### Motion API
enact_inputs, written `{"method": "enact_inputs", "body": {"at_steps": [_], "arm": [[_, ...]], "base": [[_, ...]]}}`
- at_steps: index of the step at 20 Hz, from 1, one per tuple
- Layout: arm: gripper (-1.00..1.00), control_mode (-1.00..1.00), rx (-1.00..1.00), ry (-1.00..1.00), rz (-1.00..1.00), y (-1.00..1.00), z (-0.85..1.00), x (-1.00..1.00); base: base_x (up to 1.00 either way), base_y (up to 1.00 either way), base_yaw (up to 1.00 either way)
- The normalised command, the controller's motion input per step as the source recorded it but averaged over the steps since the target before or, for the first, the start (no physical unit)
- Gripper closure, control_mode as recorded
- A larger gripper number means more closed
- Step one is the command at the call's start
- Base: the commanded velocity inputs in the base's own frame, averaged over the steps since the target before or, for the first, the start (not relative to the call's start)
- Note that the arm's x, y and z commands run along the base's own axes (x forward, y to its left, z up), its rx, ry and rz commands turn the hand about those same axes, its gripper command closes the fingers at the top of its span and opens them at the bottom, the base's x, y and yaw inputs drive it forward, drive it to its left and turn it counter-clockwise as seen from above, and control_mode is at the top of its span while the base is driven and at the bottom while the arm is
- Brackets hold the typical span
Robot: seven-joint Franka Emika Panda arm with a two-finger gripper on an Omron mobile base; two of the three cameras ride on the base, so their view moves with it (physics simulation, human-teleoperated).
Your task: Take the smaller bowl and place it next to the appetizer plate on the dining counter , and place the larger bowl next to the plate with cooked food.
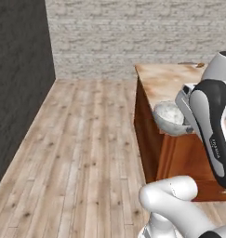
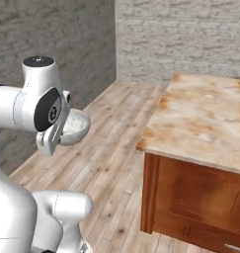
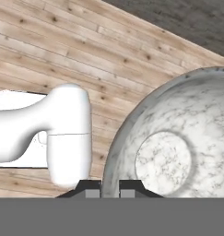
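Hand (image 3: 110, 188) clenched on rim of small mottled grey-white bowl (image 1: 170, 117), carried above wood floor; marbled beige tabletop (image 2: 205, 118) lies right.

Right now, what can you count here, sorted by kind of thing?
Bowls: 1, the smaller bowl, clamped by the gripper, over the floor.
Counters: 1, the dining counter.
Robot arms: 1.
Total: 3.
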Motion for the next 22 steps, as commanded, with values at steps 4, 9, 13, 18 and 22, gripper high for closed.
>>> {"method": "enact_inputs", "body": {"at_steps": [4, 9, 13, 18, 22], "arm": [[1.00, 1.00, 0.00, 0.00, 0.00, 0.00, 0.00, 0.00], [1.00, 1.00, 0.00, 0.00, 0.00, 0.00, 0.00, 0.00], [1.00, 1.00, 0.00, 0.00, 0.00, 0.00, 0.00, 0.00], [1.00, 1.00, 0.00, 0.00, 0.00, 0.00, 0.00, 0.00], [1.00, 1.00, 0.00, 0.00, 0.00, 0.00, 0.00, 0.00]], "base": [[0.93, 1.00, -0.25], [1.00, 1.00, -0.31], [1.00, 1.00, -0.43], [1.00, 0.98, -0.51], [1.00, 0.99, -0.51]]}}
